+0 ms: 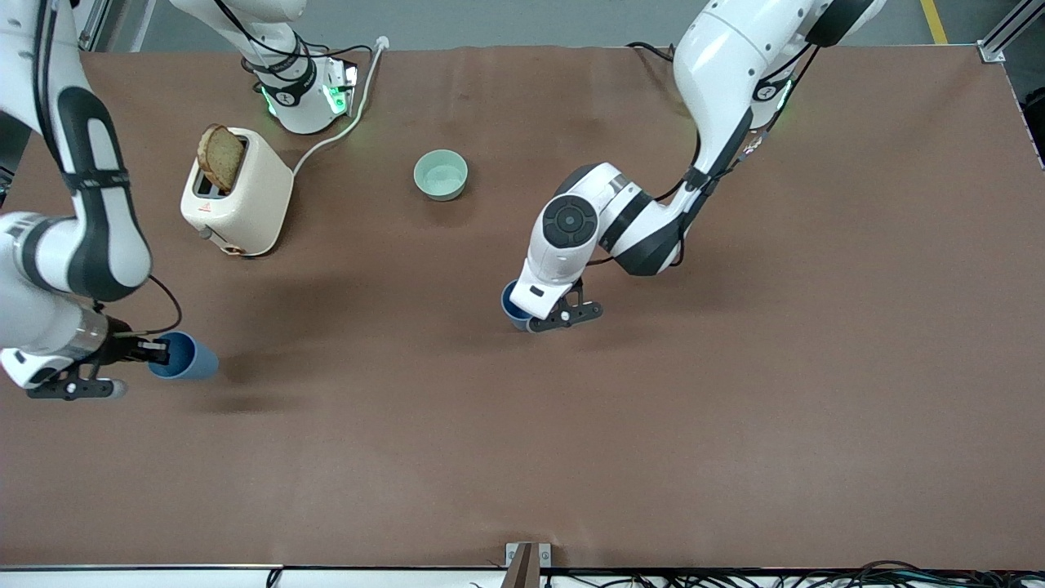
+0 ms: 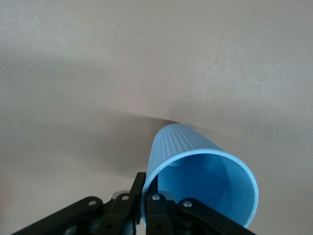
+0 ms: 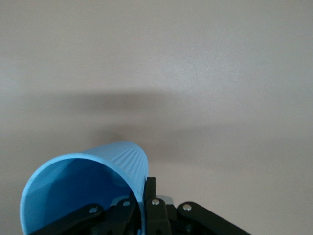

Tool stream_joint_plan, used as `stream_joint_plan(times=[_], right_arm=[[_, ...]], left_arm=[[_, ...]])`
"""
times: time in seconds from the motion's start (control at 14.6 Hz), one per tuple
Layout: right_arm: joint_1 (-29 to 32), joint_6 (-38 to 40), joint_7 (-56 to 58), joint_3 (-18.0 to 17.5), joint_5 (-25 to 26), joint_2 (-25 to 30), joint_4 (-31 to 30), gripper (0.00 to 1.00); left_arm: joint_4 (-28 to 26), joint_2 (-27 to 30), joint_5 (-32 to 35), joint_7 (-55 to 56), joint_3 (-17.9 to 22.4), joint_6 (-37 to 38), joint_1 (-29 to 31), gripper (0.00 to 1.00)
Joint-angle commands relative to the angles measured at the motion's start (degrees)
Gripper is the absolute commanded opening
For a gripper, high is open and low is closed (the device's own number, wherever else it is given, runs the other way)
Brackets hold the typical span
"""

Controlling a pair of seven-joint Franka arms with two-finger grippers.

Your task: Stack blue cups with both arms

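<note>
Two blue cups are in view, one in each gripper. My left gripper (image 1: 524, 315) is shut on the rim of one blue cup (image 1: 512, 304) near the table's middle; the hand hides most of the cup. In the left wrist view the fingers (image 2: 145, 190) pinch the cup (image 2: 195, 171) wall, one inside and one outside. I cannot tell whether it touches the table. My right gripper (image 1: 160, 353) is shut on the rim of the second blue cup (image 1: 186, 357) at the right arm's end, held tilted above the table. The right wrist view shows that grip (image 3: 145, 193) on the cup (image 3: 83, 188).
A cream toaster (image 1: 241, 204) with a slice of bread (image 1: 221, 157) standing in it sits near the right arm's base, its white cable (image 1: 343, 126) running toward the base. A mint-green bowl (image 1: 441, 174) stands farther from the front camera than the left gripper.
</note>
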State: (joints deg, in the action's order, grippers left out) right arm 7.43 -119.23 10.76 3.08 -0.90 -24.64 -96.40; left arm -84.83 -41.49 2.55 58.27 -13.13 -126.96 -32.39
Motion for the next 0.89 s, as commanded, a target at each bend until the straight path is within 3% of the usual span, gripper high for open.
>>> stream_joint_plan(times=[0.0, 0.21, 0.55, 0.68, 0.82], right_arm=[[-1.1, 7.7, -6.7, -2.4, 0.0, 5.5, 1.2, 0.01], [-1.4, 9.9, -20.4, -9.8, 0.1, 7.1, 2.9, 0.01], [-2.3, 12.8, -45.4, -24.9, 0.3, 7.1, 7.4, 0.01], [-5.0, 11.5, -52.6, -28.6, 1.1, 5.6, 7.5, 0.01], [-10.8, 7.1, -57.7, -29.1, 1.0, 3.5, 8.0, 0.01]], left_arm=[[1.9, -1.1, 0.5, 0.8, 0.3, -0.5, 0.0, 0.24], [2.0, 0.0, 0.9, 0.4, 0.6, -0.4, 0.1, 1.0], [2.8, 10.4, 1.2, -2.4, 2.1, 5.5, 5.6, 1.0], [2.8, 15.4, 1.1, -8.1, 2.1, 10.4, 9.6, 1.0], [2.8, 19.9, 1.1, -16.0, 2.0, 15.2, 14.2, 1.0]])
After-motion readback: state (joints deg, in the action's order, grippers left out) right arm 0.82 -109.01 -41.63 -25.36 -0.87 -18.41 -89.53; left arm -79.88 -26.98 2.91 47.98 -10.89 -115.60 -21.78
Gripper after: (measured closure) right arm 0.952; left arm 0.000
